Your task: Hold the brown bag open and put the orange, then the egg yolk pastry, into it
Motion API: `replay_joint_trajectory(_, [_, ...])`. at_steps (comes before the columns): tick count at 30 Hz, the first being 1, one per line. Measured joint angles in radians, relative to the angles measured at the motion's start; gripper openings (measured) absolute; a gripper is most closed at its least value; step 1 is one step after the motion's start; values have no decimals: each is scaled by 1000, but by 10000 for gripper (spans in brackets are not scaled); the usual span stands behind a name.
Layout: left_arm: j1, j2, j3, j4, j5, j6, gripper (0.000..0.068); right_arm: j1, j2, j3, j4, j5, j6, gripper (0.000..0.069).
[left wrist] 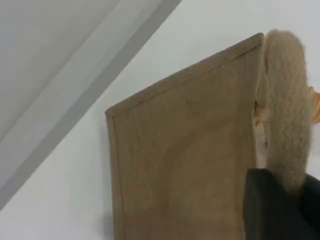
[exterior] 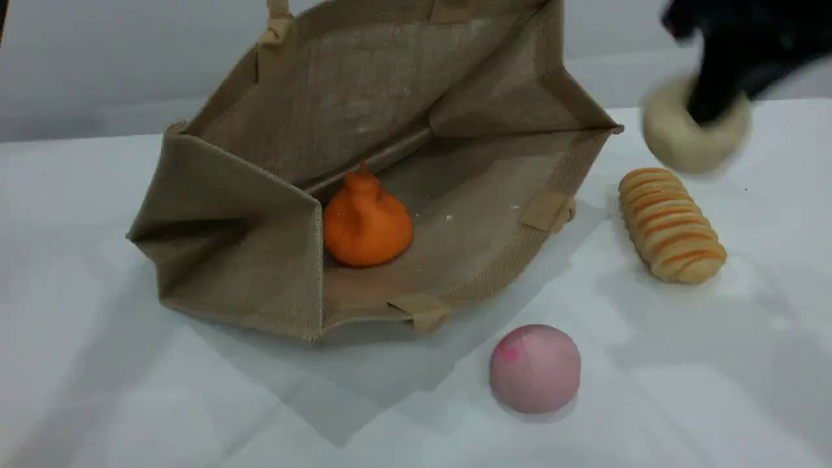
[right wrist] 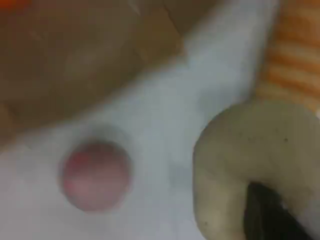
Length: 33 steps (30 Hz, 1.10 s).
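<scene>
The brown bag (exterior: 260,214) lies on its side on the white table with its mouth wide open toward the camera. Inside it, on the lower wall, rests the orange (exterior: 366,221). The bag's upper edge runs out of the scene view's top. In the left wrist view my left gripper (left wrist: 282,210) is shut on the bag's pale rope handle (left wrist: 285,100), beside the bag's wall (left wrist: 180,160). At the far right my right gripper (exterior: 715,97), blurred, is shut on the egg yolk pastry (exterior: 679,140), lifted off the table. The right wrist view shows the pastry (right wrist: 250,150) around a dark fingertip (right wrist: 265,215).
A long orange-striped bread roll (exterior: 669,224) lies right of the bag, just below the lifted pastry. A smooth pink ball (exterior: 534,368) sits in front of the bag's mouth. Both appear in the right wrist view, the ball (right wrist: 95,175) and the roll (right wrist: 295,50).
</scene>
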Motion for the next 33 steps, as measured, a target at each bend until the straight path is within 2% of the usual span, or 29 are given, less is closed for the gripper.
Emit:
replay_joint_trajectory(5, [0, 0, 0, 0, 0, 0, 99, 99, -25, 0, 114, -127, -107, 40])
replay_joint_trajectory(15, [0, 0, 0, 0, 0, 0, 99, 286, 121, 3, 234, -453, -272, 39])
replay_joint_trajectory(26, [0, 0, 0, 0, 0, 0, 99, 290, 348, -3, 234, -807, -289, 39])
replay_joint_trajectory(30, [0, 0, 0, -3, 0, 0, 99, 290, 422, -50, 221, -855, -289, 39])
replay_joint_trajectory(33, [0, 0, 0, -3, 0, 0, 99, 290, 471, -110, 222, -819, -289, 39])
